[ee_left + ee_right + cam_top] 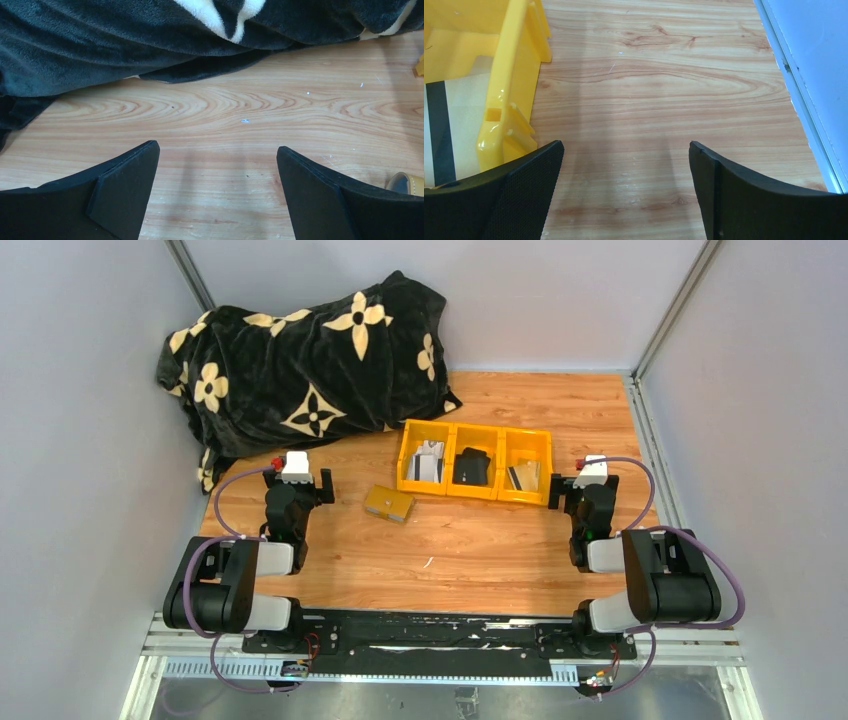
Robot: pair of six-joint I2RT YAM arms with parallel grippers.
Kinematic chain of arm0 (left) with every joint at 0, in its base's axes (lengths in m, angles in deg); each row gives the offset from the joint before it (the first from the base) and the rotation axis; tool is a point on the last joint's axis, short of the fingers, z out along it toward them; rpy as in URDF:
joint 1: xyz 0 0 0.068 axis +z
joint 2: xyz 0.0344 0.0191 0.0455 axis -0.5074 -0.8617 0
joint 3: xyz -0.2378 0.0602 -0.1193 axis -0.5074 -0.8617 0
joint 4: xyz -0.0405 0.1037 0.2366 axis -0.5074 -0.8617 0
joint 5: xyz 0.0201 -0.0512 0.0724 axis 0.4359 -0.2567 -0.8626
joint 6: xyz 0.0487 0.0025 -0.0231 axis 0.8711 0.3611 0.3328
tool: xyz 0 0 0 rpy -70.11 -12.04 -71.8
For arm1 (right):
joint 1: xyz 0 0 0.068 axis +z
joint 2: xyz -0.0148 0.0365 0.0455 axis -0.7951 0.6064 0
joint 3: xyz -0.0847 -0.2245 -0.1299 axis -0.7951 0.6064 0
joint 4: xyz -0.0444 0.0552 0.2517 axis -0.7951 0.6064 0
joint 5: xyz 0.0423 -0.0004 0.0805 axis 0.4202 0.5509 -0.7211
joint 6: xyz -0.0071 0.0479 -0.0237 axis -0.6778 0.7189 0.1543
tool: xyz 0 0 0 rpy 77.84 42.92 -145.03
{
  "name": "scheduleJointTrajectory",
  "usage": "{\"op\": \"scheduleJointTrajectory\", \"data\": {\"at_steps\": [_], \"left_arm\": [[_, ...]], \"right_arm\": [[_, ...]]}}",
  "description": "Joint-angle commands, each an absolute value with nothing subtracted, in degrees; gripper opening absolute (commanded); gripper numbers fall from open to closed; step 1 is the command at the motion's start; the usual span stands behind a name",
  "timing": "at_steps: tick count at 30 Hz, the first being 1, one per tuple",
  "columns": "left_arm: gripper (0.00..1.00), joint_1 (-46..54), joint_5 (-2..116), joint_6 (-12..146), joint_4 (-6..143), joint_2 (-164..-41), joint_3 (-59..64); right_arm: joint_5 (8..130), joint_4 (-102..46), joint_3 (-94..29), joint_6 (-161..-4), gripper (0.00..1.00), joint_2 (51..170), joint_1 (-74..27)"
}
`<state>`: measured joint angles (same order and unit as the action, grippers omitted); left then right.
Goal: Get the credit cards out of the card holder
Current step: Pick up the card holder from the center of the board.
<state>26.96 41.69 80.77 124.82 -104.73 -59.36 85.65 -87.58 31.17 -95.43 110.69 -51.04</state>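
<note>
on the light wooden tabletop [480,550], a black plush blanket with cream flowers [300,360] lies far left. a yellow plastic three-compartment bin [450,488] holds pale striped credit cards [428,462] in its outer compartments. the left gripper [217,150] and the right gripper [626,145] hover spread, empty. the small mustard-tan card holder [389,503] lies flat just before the bin's left end.

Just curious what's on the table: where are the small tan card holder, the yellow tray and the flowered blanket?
card holder [389,503]: overhead view, middle of its top face.
yellow tray [470,495]: overhead view, near wall.
blanket [300,350]: overhead view, middle of its folds.
</note>
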Motion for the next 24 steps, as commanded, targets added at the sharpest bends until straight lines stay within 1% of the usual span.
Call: {"op": "scheduleJointTrajectory", "data": {"at_steps": [1, 11, 13, 15, 16, 18, 22, 24], "left_arm": [[1.00, 26.6, 40.3, 81.6, 127.1, -105.3, -58.3], [1.00, 26.6, 40.8, 81.8, 127.1, -105.3, -58.3], [1.00, 26.7, 40.3, 81.7, 127.5, -105.1, -58.6], [1.00, 27.4, 42.1, 81.5, 126.2, -103.9, -58.4], [1.00, 27.8, 43.5, 81.5, 124.2, -102.3, -58.0], [1.00, 28.0, 44.3, 81.5, 119.5, -98.9, -56.2], [1.00, 28.3, 46.1, 82.6, 100.3, -92.6, -48.8], [1.00, 29.4, 50.0, 82.8, 92.0, -90.2, -45.0]], "right_arm": [[85.4, -89.3, 30.1, -96.3, 0.99, 111.1, -50.1], [85.6, -89.4, 30.2, -96.2, 0.99, 111.1, -50.1], [90.0, -88.8, 30.0, -94.4, 1.00, 109.9, -50.1], [97.0, -80.7, 28.0, -91.5, 0.99, 105.3, -50.1], [100.4, -72.1, 25.6, -90.2, 1.00, 101.8, -50.1], [101.4, -62.3, 21.7, -86.1, 1.00, 97.9, -50.1], [100.2, -44.9, 14.5, -80.1, 1.00, 92.3, -50.1], [99.8, -38.3, 10.6, -77.9, 1.00, 91.8, -50.1]]}}
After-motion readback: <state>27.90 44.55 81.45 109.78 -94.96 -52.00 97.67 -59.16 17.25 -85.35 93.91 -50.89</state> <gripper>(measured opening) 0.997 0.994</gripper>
